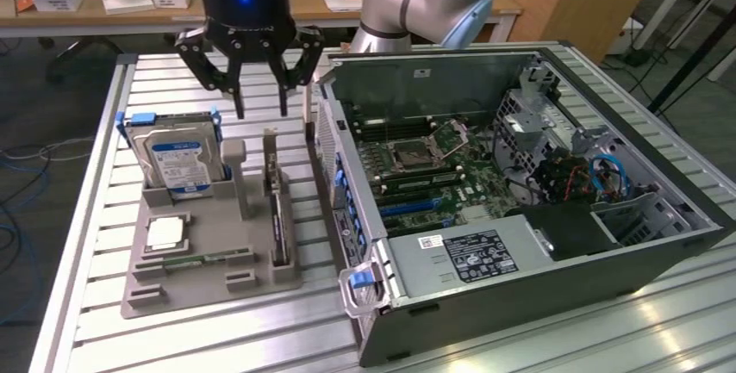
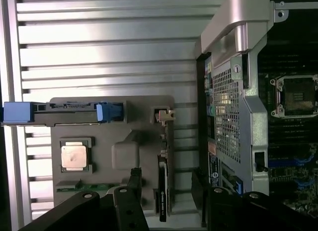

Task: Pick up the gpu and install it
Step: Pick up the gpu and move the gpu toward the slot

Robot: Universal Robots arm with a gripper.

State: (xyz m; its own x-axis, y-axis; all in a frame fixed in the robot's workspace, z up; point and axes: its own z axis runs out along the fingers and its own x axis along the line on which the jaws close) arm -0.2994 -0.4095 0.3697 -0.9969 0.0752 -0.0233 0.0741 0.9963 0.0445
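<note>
At twelve o'clock of the edge-propped gpu point(image 1: 276, 209), the gripper point(image 1: 262, 113) is held spread and empty, seemingly wide enough to straddle it.

Open air above gpu point(image 1: 277, 218), hard drive point(image 1: 178, 162) one side, case wall point(image 1: 327, 140) close on other

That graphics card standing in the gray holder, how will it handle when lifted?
Probably stiff: the graphics card is a thin flat board standing on edge in the gray holder. Likely light but fragile; being so narrow, it may tip once lifted free.
</note>
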